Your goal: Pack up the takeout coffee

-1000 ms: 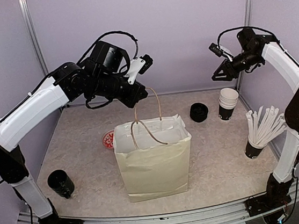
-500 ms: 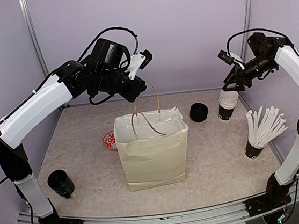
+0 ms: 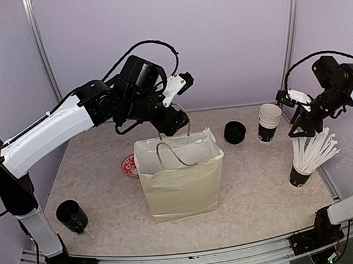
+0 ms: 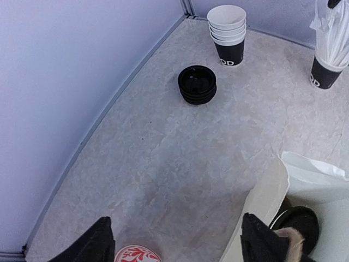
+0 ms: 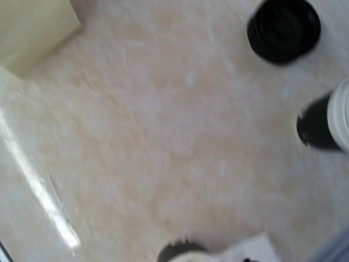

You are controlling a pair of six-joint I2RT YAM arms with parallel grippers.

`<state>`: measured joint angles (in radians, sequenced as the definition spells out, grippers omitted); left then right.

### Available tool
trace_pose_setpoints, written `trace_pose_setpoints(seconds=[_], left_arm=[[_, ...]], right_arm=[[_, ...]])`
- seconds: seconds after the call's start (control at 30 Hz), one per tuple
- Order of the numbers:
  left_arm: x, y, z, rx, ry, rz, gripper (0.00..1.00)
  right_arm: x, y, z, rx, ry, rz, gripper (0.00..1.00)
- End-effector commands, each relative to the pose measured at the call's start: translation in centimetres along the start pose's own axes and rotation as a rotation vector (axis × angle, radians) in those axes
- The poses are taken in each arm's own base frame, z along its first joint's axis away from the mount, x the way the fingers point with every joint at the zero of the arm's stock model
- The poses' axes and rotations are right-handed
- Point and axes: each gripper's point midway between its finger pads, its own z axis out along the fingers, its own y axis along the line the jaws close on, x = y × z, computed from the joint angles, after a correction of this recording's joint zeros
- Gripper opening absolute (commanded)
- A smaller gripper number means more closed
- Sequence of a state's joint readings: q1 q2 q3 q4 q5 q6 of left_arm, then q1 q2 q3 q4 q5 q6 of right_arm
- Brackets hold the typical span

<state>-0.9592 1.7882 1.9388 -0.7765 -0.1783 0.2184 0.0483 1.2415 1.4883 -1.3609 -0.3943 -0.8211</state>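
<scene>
The left claw is hanging just above the back rim of the paper bag, its 2 fingers spread wide with nothing between them. The cream bag is standing upright and open in the middle of the surface. The takeout coffee is sitting down inside the bag, its black top showing past the bag's rim in the left wrist view, close beside 1 finger. 1 cord handle is arching up beside the left claw, and the other is drooping into the bag's opening. The right claw is hovering at the right side, just above the cup of white sticks and near the stack of cups. It is standing partly open, though the right wrist view is blurring. The stack of black lids is resting between the bag and the stack of cups. A red-and-white disc is lying just beside the bag's left side. A black cup is standing at the near left, well apart from the bag.
</scene>
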Motion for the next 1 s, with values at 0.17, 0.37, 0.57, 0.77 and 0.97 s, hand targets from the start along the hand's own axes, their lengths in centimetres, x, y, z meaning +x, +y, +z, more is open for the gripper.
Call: trace_pose_setpoints(seconds=[0.17, 0.37, 0.57, 0.77, 0.97], left_arm=[[0.0, -0.9, -3.0, -0.092, -0.087, 0.092, 0.93], [-0.6, -0.9, -4.9, -0.107, -0.147, 0.077, 0.98], [-1.3, -0.3, -7.0, -0.139, -0.202, 0.067, 0.99], [-2.0, 0.2, -8.5, -0.165, -0.235, 0.059, 0.99], [-2.5, 0.6, -9.6, -0.184, -0.273, 0.055, 0.99]], right_arm=[[4.8, -1.1, -0.3, 0.114, 0.141, 0.13, 0.48], [4.8, -2.8, -0.4, 0.159, 0.146, 0.167, 0.39], [4.1, -3.0, -1.1, 0.171, 0.123, 0.159, 0.38], [2.0, -3.4, -3.6, 0.224, 0.053, 0.132, 0.41], [4.4, -3.0, -1.5, 0.199, 0.129, 0.155, 0.4]])
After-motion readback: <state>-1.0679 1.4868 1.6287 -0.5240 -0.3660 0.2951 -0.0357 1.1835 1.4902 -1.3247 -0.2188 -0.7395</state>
